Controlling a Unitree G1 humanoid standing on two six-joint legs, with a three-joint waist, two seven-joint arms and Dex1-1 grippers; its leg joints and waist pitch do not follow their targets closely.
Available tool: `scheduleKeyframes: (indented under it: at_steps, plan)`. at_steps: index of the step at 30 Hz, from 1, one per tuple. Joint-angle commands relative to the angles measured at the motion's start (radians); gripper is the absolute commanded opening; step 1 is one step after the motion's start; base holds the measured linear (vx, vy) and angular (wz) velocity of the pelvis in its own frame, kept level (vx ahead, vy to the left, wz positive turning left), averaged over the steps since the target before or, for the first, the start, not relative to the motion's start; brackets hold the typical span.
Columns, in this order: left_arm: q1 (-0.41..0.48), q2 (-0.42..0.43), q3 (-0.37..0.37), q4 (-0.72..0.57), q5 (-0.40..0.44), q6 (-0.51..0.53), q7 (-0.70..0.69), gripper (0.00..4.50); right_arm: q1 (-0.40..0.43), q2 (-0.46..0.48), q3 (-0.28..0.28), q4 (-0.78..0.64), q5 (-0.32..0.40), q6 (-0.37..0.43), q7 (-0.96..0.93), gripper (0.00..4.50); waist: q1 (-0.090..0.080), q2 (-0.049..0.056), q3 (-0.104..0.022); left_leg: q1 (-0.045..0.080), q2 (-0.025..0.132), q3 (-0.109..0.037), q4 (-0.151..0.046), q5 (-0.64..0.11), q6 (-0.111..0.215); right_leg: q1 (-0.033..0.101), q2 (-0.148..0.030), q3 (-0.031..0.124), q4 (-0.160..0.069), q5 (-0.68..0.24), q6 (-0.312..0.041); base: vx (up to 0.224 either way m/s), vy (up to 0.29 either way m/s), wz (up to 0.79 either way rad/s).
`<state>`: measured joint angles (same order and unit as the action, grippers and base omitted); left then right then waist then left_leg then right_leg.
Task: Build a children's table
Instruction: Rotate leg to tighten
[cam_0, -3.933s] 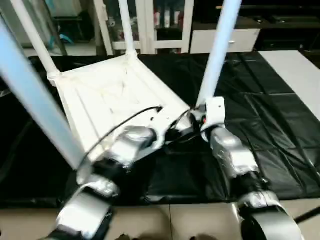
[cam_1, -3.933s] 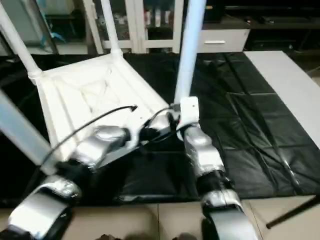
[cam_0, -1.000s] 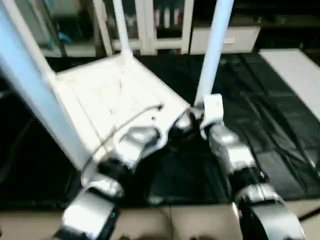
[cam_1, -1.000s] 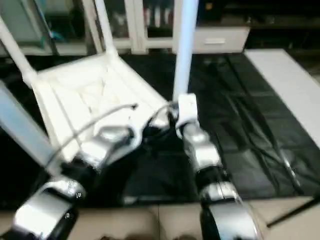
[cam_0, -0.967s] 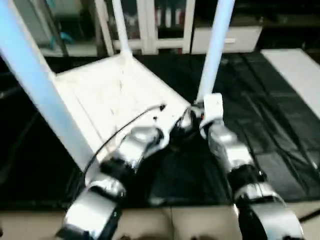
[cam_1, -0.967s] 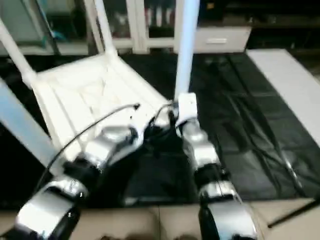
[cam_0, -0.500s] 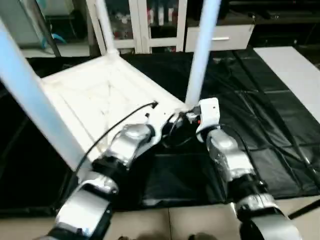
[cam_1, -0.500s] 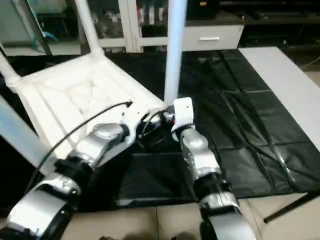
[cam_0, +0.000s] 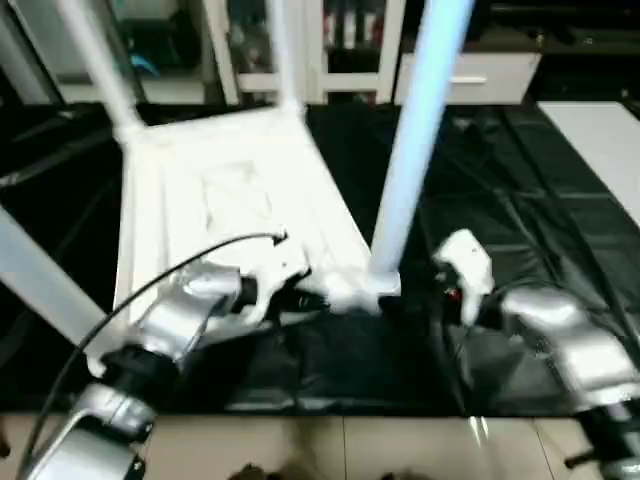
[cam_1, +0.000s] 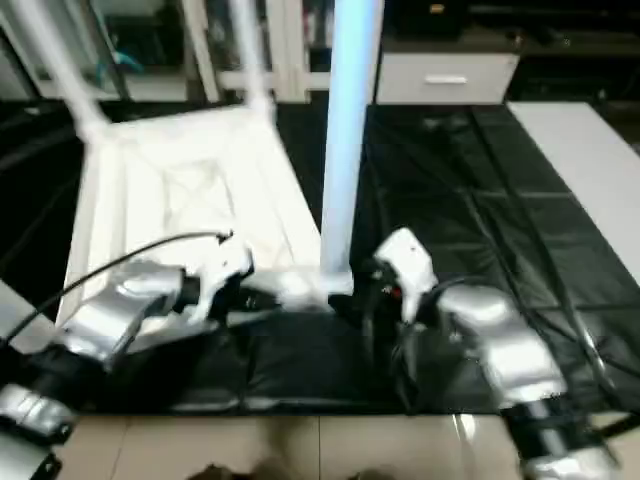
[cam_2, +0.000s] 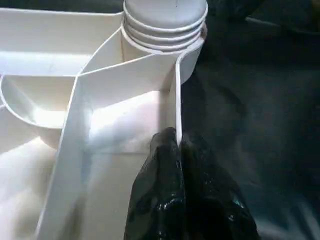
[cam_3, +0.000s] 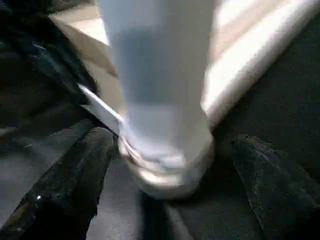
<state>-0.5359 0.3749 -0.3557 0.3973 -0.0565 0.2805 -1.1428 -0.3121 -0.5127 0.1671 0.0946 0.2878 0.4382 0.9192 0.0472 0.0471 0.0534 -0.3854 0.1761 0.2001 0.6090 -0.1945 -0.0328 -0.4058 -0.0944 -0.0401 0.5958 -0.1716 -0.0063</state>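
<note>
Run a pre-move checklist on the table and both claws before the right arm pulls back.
1. Tabletop lies ribbed side up on the black cover: ok.
2. Near leg stands upright in its corner socket: ok; fully seated: cannot tell.
3. Left claw pinches the tabletop's rim by that socket: ok.
4. Right claw open, fingers either side of the leg's base, not touching: ok.
5. Far legs upright: ok.

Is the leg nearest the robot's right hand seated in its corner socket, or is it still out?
In. The leg stands upright with its ribbed base inside the round socket at the tabletop's corner.
</note>
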Motion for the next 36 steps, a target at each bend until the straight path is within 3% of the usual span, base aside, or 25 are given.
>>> scheduleKeyframes:
  at_steps: [1, 5, 7, 10, 18, 24, 36]
  plan:
    - [-0.009, -0.003, -0.032, -0.053, -0.026, 0.009, -0.05, 0.0, -0.015, 0.001, 0.019, -0.01, 0.006, 0.013, 0.024, 4.09, -0.001, -0.016, -0.065, 0.026, 0.054, -0.02, -0.081, -0.198, 0.059, 0.038, -0.049, 0.033, -0.065, -0.226, -0.23, 0.0, 0.0, 0.0]
    - [0.002, 0.0, -0.029, -0.078, -0.032, 0.02, -0.05, 0.0, -0.028, 0.012, 0.041, 0.011, -0.013, 0.011, 0.021, 4.09, 0.003, -0.019, -0.068, 0.024, 0.051, -0.02, -0.079, -0.166, 0.053, 0.039, -0.047, 0.033, -0.059, -0.19, -0.228, 0.0, 0.0, 0.0]
    - [0.006, 0.001, -0.024, -0.086, -0.033, 0.023, -0.053, 0.0, -0.04, 0.018, 0.052, 0.027, -0.018, 0.016, 0.019, 4.09, 0.003, -0.013, -0.07, 0.024, 0.05, -0.02, -0.077, -0.153, 0.055, 0.041, -0.047, 0.032, -0.057, -0.173, -0.23, 0.0, 0.0, 0.0]
    - [-0.005, -0.005, -0.021, -0.063, -0.026, 0.02, -0.058, 0.0, -0.068, 0.037, 0.048, 0.066, -0.037, 0.002, 0.007, 3.83, 0.002, -0.009, -0.071, 0.023, 0.049, -0.02, -0.076, -0.148, 0.054, 0.042, -0.046, 0.031, -0.056, -0.154, -0.237, 0.0, 0.0, 0.0]
    - [-0.009, -0.01, -0.02, -0.061, -0.029, 0.028, -0.05, 0.0, -0.08, 0.049, 0.063, 0.08, -0.048, -0.014, 0.022, 3.12, 0.0, -0.011, -0.072, 0.022, 0.048, -0.021, -0.075, -0.155, 0.052, 0.045, -0.045, 0.03, -0.055, -0.144, -0.242, 0.0, 0.0, 0.0]
    - [-0.003, -0.004, -0.014, -0.063, -0.027, 0.026, -0.05, 0.0, -0.063, 0.033, 0.079, 0.079, -0.066, -0.031, 0.042, 2.72, -0.001, -0.002, -0.074, 0.024, 0.048, -0.021, -0.073, -0.147, 0.056, 0.047, -0.044, 0.029, -0.052, -0.118, -0.25, 0.0, 0.0, 0.0]
    - [0.011, -0.006, -0.008, -0.074, -0.031, 0.035, -0.039, 0.0, -0.024, 0.047, 0.063, 0.074, -0.064, -0.028, 0.021, 2.64, 0.001, -0.003, -0.075, 0.025, 0.048, -0.021, -0.072, -0.151, 0.06, 0.047, -0.043, 0.028, -0.052, -0.113, -0.258, 0.0, 0.0, 0.0]
